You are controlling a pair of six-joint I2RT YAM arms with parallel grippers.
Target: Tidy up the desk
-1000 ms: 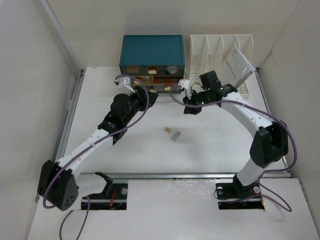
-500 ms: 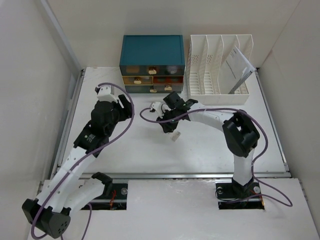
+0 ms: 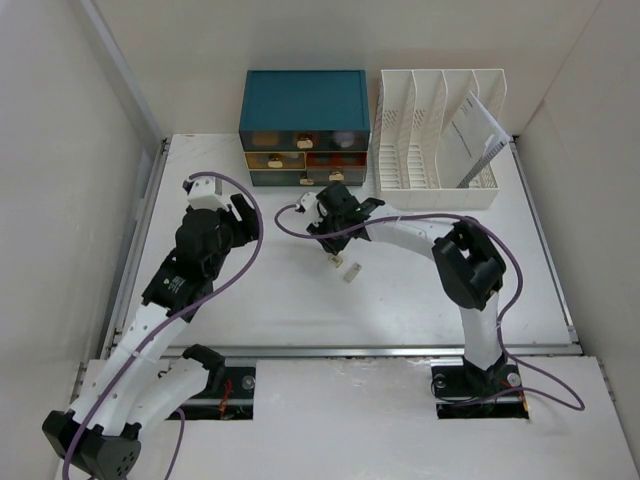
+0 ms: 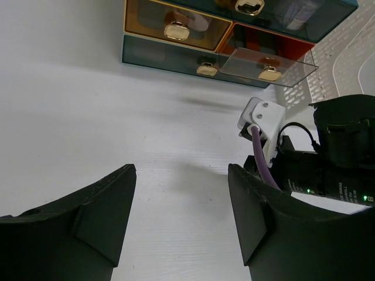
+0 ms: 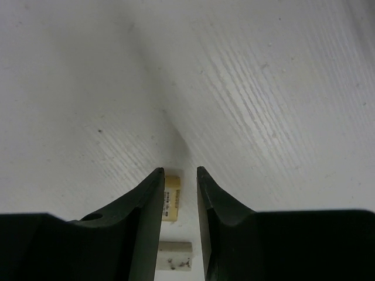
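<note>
My right gripper hangs low over the desk, its jaws narrowly parted around a small yellowish block. A white block lies just beside that one. My left gripper is spread wide over the desk, near the drawer box.

The left arm stretches forward from its base at the near left, its forearm angled up and to the right. The left gripper is held high and level, its fingers spread wide.

The right arm rises from its base to a sharply bent elbow, then its forearm runs left across the middle. Its wrist turns the right gripper to point nearly straight down. The two fingers are drawn close with only a narrow gap between them, and the tips seem to sit very low.
</note>
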